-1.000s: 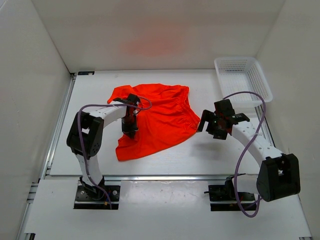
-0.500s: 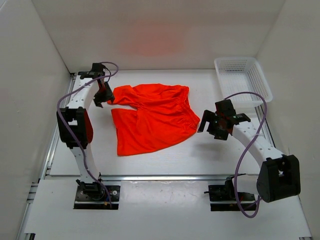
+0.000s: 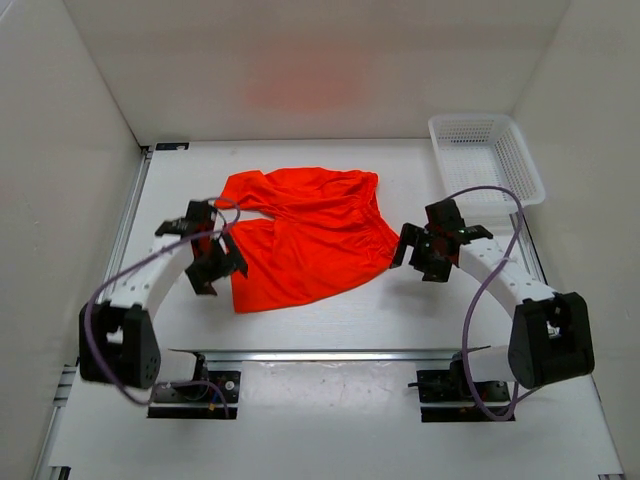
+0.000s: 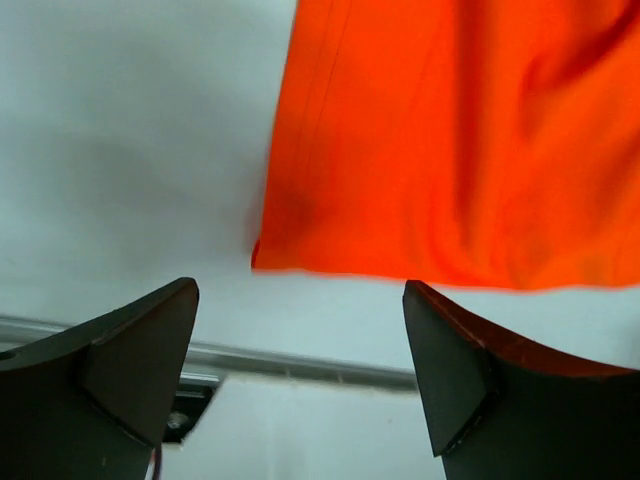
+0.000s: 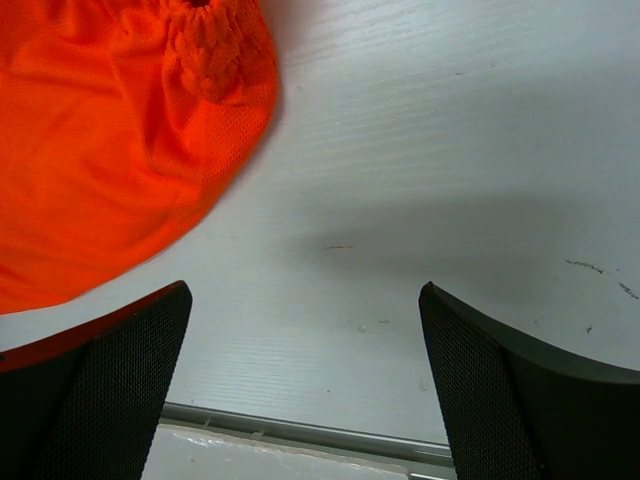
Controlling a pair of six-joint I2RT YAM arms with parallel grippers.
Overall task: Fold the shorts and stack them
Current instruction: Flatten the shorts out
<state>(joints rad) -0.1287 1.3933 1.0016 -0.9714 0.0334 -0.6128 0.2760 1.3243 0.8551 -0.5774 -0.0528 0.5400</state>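
Your left gripper (image 3: 212,262) has swung back toward you, jaws now wide and empty.
Shorts (image 3: 310,235) lie spread mid table (image 3: 400,315), unfolded by my read; right gripper (image 3: 432,250) hangs open beside their right edge. Folding and stacking remain.

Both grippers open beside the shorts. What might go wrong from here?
The shorts lie rumpled, so folding now may trap creases. The left gripper hangs beside the near-left hem; a pinch there might miss or grab one layer. The right gripper faces the bunched waistband, which may slip from a pinch.
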